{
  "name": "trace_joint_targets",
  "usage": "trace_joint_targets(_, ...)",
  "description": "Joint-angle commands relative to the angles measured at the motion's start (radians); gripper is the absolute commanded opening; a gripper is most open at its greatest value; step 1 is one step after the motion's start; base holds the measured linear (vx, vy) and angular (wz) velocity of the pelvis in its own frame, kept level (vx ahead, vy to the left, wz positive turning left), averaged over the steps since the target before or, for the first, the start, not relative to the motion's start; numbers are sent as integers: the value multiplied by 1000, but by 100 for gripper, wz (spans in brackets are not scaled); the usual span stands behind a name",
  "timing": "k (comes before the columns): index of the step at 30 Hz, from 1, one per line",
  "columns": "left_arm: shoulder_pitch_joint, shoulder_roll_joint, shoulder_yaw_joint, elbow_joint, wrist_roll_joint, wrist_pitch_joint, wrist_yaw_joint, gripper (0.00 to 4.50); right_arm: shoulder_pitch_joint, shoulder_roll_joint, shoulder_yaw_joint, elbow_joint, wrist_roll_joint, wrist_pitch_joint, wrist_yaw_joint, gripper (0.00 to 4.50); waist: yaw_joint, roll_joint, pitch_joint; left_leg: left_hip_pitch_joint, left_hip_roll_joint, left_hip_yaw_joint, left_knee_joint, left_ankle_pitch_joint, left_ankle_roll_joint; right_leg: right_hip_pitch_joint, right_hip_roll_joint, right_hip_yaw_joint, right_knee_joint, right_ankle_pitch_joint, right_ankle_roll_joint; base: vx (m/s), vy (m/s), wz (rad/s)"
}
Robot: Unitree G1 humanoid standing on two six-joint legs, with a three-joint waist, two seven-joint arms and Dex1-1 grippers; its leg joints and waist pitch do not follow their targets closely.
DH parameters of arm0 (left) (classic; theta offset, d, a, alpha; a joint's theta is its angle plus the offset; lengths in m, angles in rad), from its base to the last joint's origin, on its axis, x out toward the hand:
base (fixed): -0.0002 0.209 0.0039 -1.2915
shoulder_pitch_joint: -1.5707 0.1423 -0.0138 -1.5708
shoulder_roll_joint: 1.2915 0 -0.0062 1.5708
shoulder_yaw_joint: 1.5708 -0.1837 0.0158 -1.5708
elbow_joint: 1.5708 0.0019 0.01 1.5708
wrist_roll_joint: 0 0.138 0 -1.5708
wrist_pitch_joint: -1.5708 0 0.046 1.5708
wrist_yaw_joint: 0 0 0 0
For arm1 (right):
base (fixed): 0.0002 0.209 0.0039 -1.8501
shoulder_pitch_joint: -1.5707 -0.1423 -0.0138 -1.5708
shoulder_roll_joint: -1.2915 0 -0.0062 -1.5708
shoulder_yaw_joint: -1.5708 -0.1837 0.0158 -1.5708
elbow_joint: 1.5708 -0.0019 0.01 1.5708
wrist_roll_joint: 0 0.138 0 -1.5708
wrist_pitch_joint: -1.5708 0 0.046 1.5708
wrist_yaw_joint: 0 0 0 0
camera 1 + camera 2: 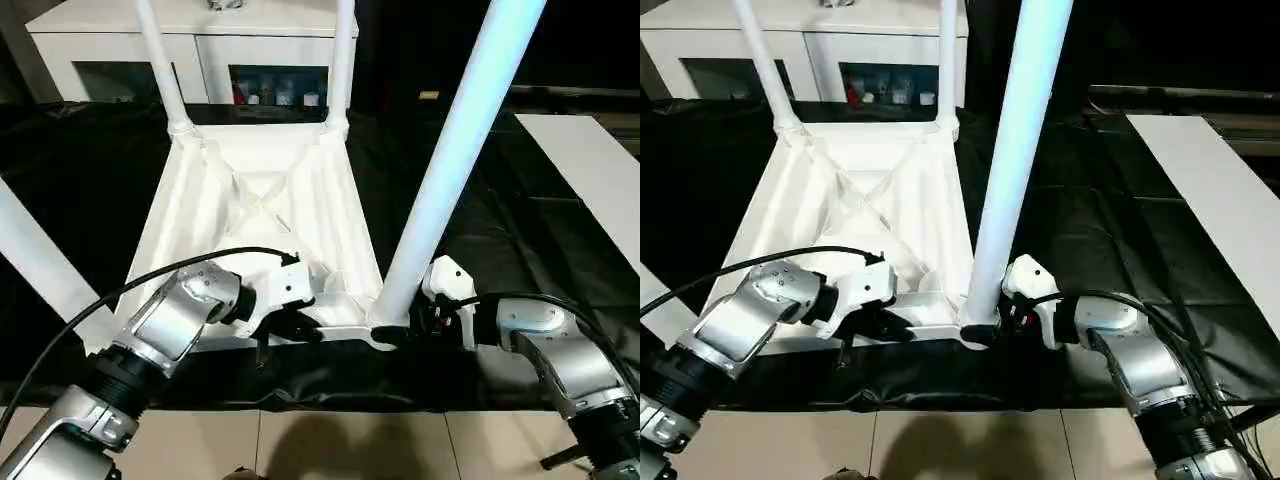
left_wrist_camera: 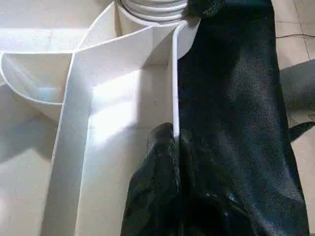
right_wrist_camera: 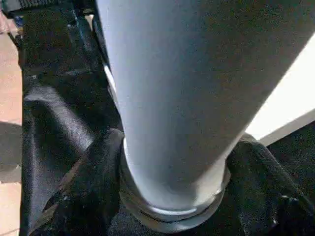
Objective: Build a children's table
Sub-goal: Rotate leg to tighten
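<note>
I find the white tabletop (image 1: 255,215) lying underside up on the black-draped work table (image 1: 90,170), its near edge along that table's near edge. Two legs (image 1: 160,65) stand in the far corner sockets, a third leg (image 1: 35,260) rises at the near left corner, and the fourth leg (image 1: 455,150) stands tilted in the near right corner socket (image 1: 385,335). My left gripper (image 1: 290,330) sits at the tabletop's near edge, left of that socket; the left wrist view shows its black fingers (image 2: 157,191) pressed together on the thin upright rim wall (image 2: 174,88), one on either side of it. My right gripper (image 1: 990,332) is at the foot of the fourth leg from the right side; in the right wrist view its fingers (image 3: 91,191) flank the leg's base just above the socket collar, close against the tube on both sides. Whether they grip it or merely bracket it I cannot tell. A white cabinet (image 1: 120,50) stands beyond the work table's far edge.
</note>
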Motion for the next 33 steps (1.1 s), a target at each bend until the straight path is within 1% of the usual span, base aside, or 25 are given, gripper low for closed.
trace_joint_targets(1, 9, -23, -14, 23, 14, 2, 28, 0, -29, 55, -58, 74, -58, -7, -201, 268, -6, -7, -61, 11, 47, -18, -74, -298, 23, 36, -41, 39, -75, -349, -198, 0, 0, 0)
trace_joint_targets(2, 7, -28, -11, 28, 16, 1, 38, 0, -33, 63, -62, 82, -63, -4, -222, 267, -10, -8, -59, 9, 45, -18, -75, -307, 16, 35, -40, 39, -76, -366, -192, 0, 0, 0)
trace_joint_targets(4, -20, -81, 13, 90, 38, -5, 142, 0, -55, 125, -92, 116, -77, 29, -355, 267, -28, -14, -59, 7, 40, -28, -77, -368, -20, 38, -39, 31, -83, -473, -151, 0, 0, 0)
trace_joint_targets(5, -40, -116, 29, 131, 48, 0, 211, 0, -70, 166, -111, 138, -84, 45, -444, 267, -33, -11, -54, 14, 38, -26, -76, -393, -28, 25, -39, 32, -93, -521, -136, 0, 0, 0)
trace_joint_targets(6, -59, -151, 45, 165, 55, 16, 273, 0, -84, 211, -136, 157, -84, 75, -535, 267, -35, -10, -56, 18, 37, -29, -74, -411, -35, 23, -39, 29, -95, -546, -127, -50, 8, -5)
trace_joint_targets(7, -59, -151, 45, 165, 55, 16, 273, 0, -84, 211, -136, 157, -84, 75, -535, 267, -39, -10, -56, 21, 35, -31, -72, -429, -40, 20, -41, 27, -101, -583, -113, -52, 8, -2)
trace_joint_targets(8, -79, -186, 61, 199, 58, 30, 332, 0, -99, 252, -156, 180, -89, 94, -626, 267, -42, -13, -58, 19, 35, -32, -72, -427, -40, 22, -41, 27, -102, -584, -108, -52, 8, -2)
trace_joint_targets(10, -133, -295, 123, 302, 43, 54, 500, 0, -144, 387, -240, 265, -63, 148, -883, 266, -53, -11, -57, 15, 32, -34, -72, -428, -41, 19, -41, 23, -106, -581, -106, 0, 0, 0)
trace_joint_targets(11, -161, -339, 135, 364, 56, 30, 584, 0, -171, 456, -251, 317, -53, 140, -961, 266, -55, -8, -59, 18, 31, -37, -71, -435, -46, 19, -41, 19, -108, -594, -97, 0, 0, 0)
trace_joint_targets(12, -163, -342, 135, 367, 57, 29, 589, 0, -173, 460, -251, 320, -52, 139, -964, 266, -58, -9, -60, 19, 29, -36, -70, -443, -42, 16, -40, 18, -112, -597, -94, 0, 0, 0)
trace_joint_targets(13, -181, -358, 128, 413, 78, -3, 627, 0, -199, 500, -226, 355, -52, 95, -953, 266, -58, -7, -63, 22, 32, -40, -71, -451, -41, 17, -41, 16, -114, -572, -95, 0, 0, 0)
trace_joint_targets(15, -189, -363, 125, 436, 87, -21, 641, 0, -210, 513, -218, 367, -55, 76, -946, 266, -54, -4, -64, 14, 37, -39, -78, -438, -29, 23, -40, 21, -111, -485, -111, 0, 0, 0)
trace_joint_targets(16, -194, -357, 115, 466, 103, -55, 642, 0, -206, 515, -183, 334, -54, 10, -852, 266, -53, -7, -64, 13, 37, -35, -78, -432, -23, 22, -39, 24, -107, -445, -125, 0, 0, 0)
trace_joint_targets(17, -195, -355, 115, 475, 106, -65, 639, 0, -204, 514, -176, 323, -55, -6, -829, 322, -52, -9, -63, 11, 36, -35, -79, -430, -19, 24, -38, 25, -105, -435, -129, 0, 0, 0)
trace_joint_targets(20, -190, -341, 107, 489, 114, -90, 624, 0, -191, 495, -159, 287, -76, -11, -802, 336, -46, -9, -62, 11, 35, -30, -78, -410, -3, 26, -40, 29, -102, -415, -145, 0, 0, 0)
trace_joint_targets(21, -188, -335, 106, 495, 117, -98, 615, 0, -185, 486, -155, 270, -89, -12, -800, 339, -44, -9, -60, 10, 34, -30, -78, -414, 4, 26, -40, 28, -105, -449, -138, 0, 0, 0)
trace_joint_targets(22, -174, -316, 96, 471, 122, -105, 589, 0, -173, 460, -153, 237, -94, -8, -783, 354, -49, -9, -60, 0, 36, -36, -82, -402, -1, 35, -42, 27, -102, -458, -128, 0, 0, 0)
trace_joint_targets(23, -174, -316, 96, 471, 122, -105, 589, 0, -173, 460, -153, 237, -94, -8, -783, 378, -53, -8, -60, -4, 37, -38, -84, -407, -4, 38, -41, 25, -102, -472, -118, 0, 0, 0)
trace_joint_targets(24, -171, -313, 95, 465, 121, -107, 581, 0, -170, 453, -151, 230, -94, -6, -776, 378, -53, -8, -60, -4, 37, -38, -84, -407, -4, 38, -41, 25, -102, -472, -118, 0, 0, 0)
trace_joint_targets(25, -152, -292, 87, 430, 113, -120, 534, 0, -153, 403, -140, 185, -93, 10, -730, 382, -56, -9, -57, 2, 36, -41, -83, -430, -8, 33, -41, 22, -109, -516, -109, 0, 0, 0)
trace_joint_targets(26, -145, -286, 86, 421, 106, -139, 514, 0, -145, 379, -134, 171, -94, 9, -705, 400, -57, -14, -60, 5, 37, -38, -79, -425, -4, 29, -42, 27, -109, -508, -116, 0, 0, 0)
trace_joint_targets(27, -131, -277, 85, 402, 89, -159, 471, 0, -129, 342, -123, 143, -83, 14, -645, 400, -55, -13, -60, 7, 38, -39, -79, -420, 0, 29, -43, 27, -109, -500, -122, 0, 0, 0)
trace_joint_targets(30, -83, -225, 60, 336, 53, -197, 324, 0, -65, 195, -93, 48, -54, 3, -434, 400, -45, -13, -59, 6, 44, -34, -79, -401, 22, 32, -40, 33, -102, -431, -147, 0, 0, 0)
trace_joint_targets(31, -69, -203, 47, 314, 47, -203, 276, 0, -43, 150, -87, 15, -47, -8, -362, 400, -39, -6, -59, 6, 47, -32, -80, -385, 30, 33, -42, 38, -97, -398, -159, 0, 0, 0)
trace_joint_targets(33, -42, -162, 26, 263, 24, -228, 182, 0, -8, 75, -81, -37, -32, -22, -250, 400, -34, -9, -62, 7, 49, -28, -78, -370, 41, 34, -40, 41, -91, -343, -183, 25, -2, 3)
